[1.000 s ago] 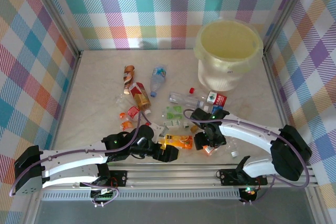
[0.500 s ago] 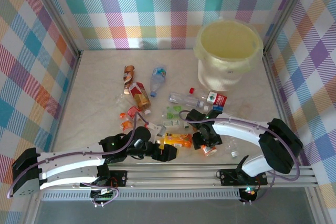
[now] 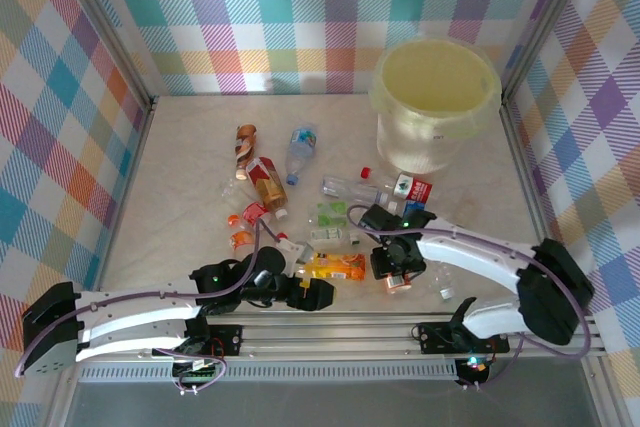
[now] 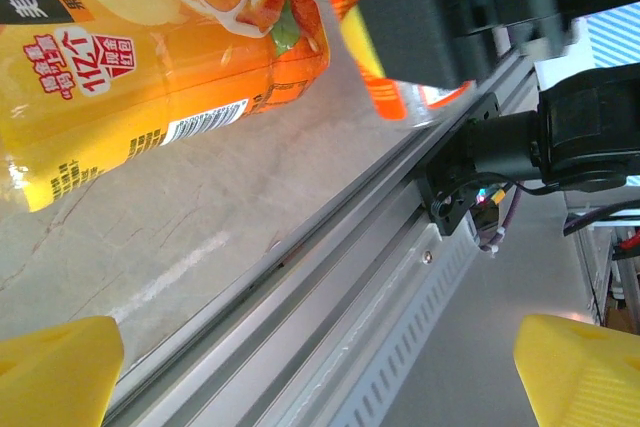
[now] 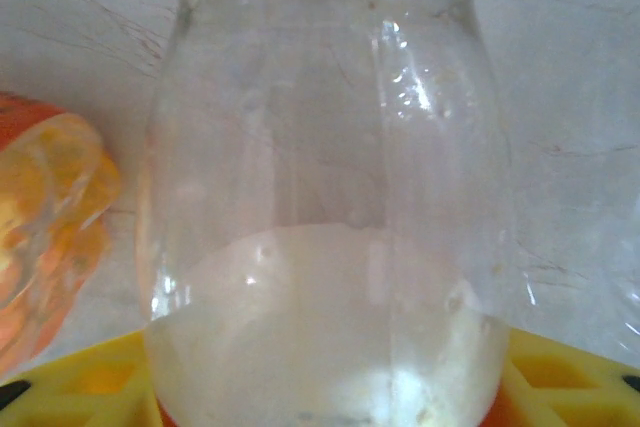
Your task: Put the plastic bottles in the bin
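Note:
Several plastic bottles lie scattered mid-table, among them a brown-labelled one (image 3: 243, 144), a red-labelled one (image 3: 267, 183) and a clear one (image 3: 350, 189). The bin (image 3: 415, 152), a pale yellow lined bucket, stands at the back right. My right gripper (image 3: 395, 275) is down at the table, shut on a small clear bottle (image 5: 325, 147) with an orange label, its yellow fingers (image 5: 80, 382) pressed against both sides. Open and holding nothing, my left gripper (image 3: 310, 292) sits at the near edge, just short of an orange juice bottle (image 4: 150, 57) that lies on its side.
The metal rail (image 4: 330, 277) of the table's near edge runs right under my left gripper. An orange-capped bottle (image 3: 240, 238) and a green-labelled bottle (image 3: 330, 215) lie left of centre. Checked walls enclose the table on three sides.
My right gripper's jaws have closed onto the clear bottle over the last second. The left arm has shifted only slightly, staying open.

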Robot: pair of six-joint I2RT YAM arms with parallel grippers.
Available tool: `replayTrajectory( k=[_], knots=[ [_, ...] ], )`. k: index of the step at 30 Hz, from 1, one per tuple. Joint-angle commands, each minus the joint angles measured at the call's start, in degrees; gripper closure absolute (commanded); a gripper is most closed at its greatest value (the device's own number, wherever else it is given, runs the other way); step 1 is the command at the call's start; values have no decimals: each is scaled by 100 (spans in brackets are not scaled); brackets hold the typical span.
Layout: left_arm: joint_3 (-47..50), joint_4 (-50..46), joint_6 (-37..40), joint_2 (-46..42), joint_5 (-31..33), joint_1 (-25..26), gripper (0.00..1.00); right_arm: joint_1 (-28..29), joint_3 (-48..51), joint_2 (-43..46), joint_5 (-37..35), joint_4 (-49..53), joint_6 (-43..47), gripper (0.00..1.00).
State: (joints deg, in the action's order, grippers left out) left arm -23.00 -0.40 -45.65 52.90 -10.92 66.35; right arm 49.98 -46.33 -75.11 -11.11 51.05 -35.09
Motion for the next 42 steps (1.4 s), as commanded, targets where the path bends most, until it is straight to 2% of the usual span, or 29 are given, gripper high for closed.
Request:
replayTrajectory(
  k=[1,5,9,14,18,25,31,42],
  knots=[
    [53,521,-25,169,-51,98,0,47,-400,500,-188,534,123,43],
    [66,732,30,405,-34,97,0,47,-913,1138,-216,675,384,43],
    [85,932,55,580,31,104,0,47,-1746,1401,-359,751,797,43],
    [82,1020,87,709,107,120,0,38,-3015,1224,-825,690,1423,45],
    [85,1034,101,739,212,158,0,-62,-4042,758,-1118,590,1940,46],
    [92,1151,157,814,360,191,0,-697,-5281,-26,-987,41,2587,47],
    [51,1288,172,1151,397,207,0,-1561,-5812,-582,-540,-537,2566,48],
    [-215,1025,312,1263,515,221,0,-2815,-7346,-1993,-341,-450,2622,50]
  ],
)
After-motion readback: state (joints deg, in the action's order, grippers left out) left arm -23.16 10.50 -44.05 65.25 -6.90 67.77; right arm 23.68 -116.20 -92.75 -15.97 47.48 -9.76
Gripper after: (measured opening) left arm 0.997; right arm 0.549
